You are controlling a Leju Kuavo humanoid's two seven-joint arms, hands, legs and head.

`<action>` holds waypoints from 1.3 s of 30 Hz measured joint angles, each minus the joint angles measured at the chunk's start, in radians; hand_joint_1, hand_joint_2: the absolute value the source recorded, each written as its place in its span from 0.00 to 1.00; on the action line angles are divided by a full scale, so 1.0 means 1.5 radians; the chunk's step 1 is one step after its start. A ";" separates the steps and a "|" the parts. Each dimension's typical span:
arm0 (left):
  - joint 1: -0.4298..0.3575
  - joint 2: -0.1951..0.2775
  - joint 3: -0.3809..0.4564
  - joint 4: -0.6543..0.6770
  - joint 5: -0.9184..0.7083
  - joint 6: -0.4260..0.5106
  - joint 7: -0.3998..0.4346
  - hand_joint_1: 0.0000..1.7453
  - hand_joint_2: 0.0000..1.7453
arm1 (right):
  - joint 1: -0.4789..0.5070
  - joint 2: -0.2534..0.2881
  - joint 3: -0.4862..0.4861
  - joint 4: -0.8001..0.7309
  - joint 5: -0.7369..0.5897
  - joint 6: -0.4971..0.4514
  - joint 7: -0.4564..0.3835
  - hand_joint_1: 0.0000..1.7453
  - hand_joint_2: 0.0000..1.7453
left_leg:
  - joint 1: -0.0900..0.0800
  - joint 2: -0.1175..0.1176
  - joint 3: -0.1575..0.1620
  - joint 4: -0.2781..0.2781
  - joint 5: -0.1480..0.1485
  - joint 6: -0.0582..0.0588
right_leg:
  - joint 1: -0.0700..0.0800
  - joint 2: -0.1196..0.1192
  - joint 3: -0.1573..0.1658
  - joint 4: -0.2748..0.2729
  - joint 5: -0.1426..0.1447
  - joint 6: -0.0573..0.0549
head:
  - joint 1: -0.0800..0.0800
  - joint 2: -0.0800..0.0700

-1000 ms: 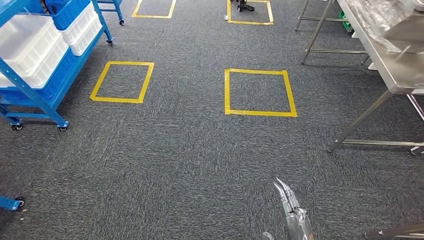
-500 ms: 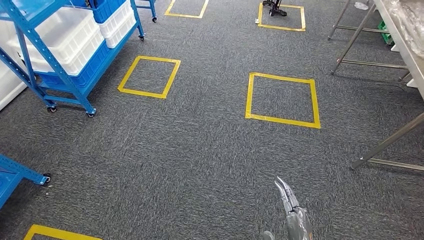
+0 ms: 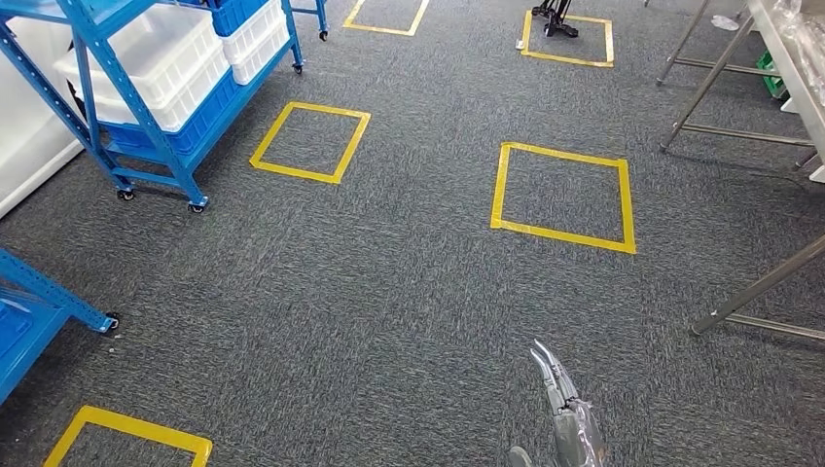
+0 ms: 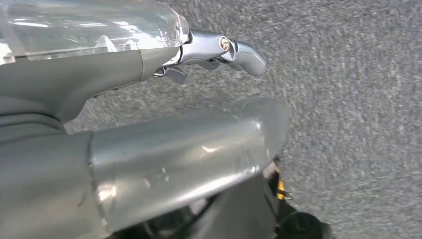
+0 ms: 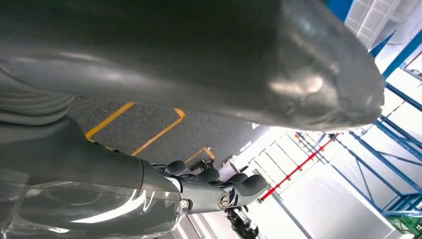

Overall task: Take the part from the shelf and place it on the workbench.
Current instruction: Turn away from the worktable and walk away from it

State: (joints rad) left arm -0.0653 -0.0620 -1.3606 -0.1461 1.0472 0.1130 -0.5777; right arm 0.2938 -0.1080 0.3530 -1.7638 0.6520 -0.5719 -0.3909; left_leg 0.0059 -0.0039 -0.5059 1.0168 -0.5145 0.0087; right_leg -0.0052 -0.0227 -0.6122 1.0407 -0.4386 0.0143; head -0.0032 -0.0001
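The blue wheeled shelf [image 3: 146,112] stands at the upper left of the head view, loaded with white bins [image 3: 165,58] whose contents are hidden from this angle. The steel workbench [image 3: 793,58] shows as an edge at the upper right, with a leg [image 3: 759,287] below it. My right hand [image 3: 566,413] hangs low over the carpet, fingers stretched out, holding nothing; its wrist view shows the same empty hand [image 5: 99,164]. My left hand [image 4: 99,79] hangs over the carpet with thumb and fingers [image 4: 219,50] apart and nothing between them.
Grey carpet carries yellow tape squares [image 3: 302,173], [image 3: 562,233] and one at the lower left [image 3: 126,428]. A second blue rack [image 3: 29,321] juts in from the left edge. Another bench frame [image 3: 720,126] stands at the upper right.
The whole picture has shifted: the camera has turned left, so the blue shelf comes further in and the workbench slides off to the right. My right hand hangs as before.
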 joint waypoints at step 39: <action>-0.001 0.001 -0.008 0.002 0.034 0.008 0.021 0.00 0.00 | 0.004 0.006 -0.010 0.031 0.072 0.002 0.046 0.00 0.00 | -0.006 -0.015 0.002 -0.028 0.020 0.019 | -0.001 0.016 -0.028 0.122 -0.080 0.002 | 0.001 0.000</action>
State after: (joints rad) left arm -0.0674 -0.0603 -1.3733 -0.1427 1.0987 0.1255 -0.5461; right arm 0.3006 -0.0994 0.3376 -1.7175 0.7602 -0.5694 -0.3223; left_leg -0.0036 -0.0261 -0.5036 0.9750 -0.4852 0.0374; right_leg -0.0066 0.0011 -0.6549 1.2237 -0.5580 0.0178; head -0.0018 -0.0001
